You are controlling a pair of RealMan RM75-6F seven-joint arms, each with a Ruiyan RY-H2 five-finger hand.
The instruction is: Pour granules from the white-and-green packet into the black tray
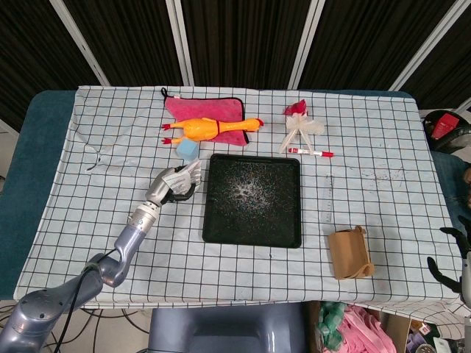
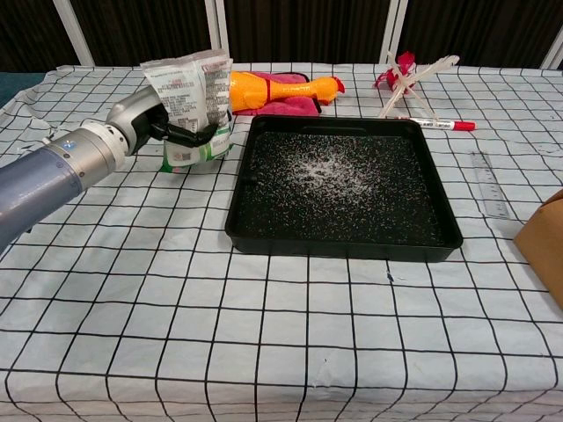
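Observation:
My left hand (image 2: 149,120) (image 1: 165,188) grips the white-and-green packet (image 2: 193,105) (image 1: 188,174) upright, its bottom on or just above the cloth, just left of the black tray (image 2: 242,211) (image 1: 213,232). A patch of pale granules (image 2: 330,169) (image 1: 244,190) lies scattered in the tray's far middle. My right hand (image 1: 458,261) shows only as dark fingers at the right edge of the head view, well away from the tray, with nothing visibly in it.
A yellow rubber chicken (image 1: 210,128) lies on a pink cloth (image 1: 206,109) behind the tray, with a blue block (image 1: 188,151) near the packet. A red pen (image 1: 313,153) and a white-and-red bundle (image 1: 299,125) sit at the back right. A brown paper bag (image 1: 349,254) stands front right.

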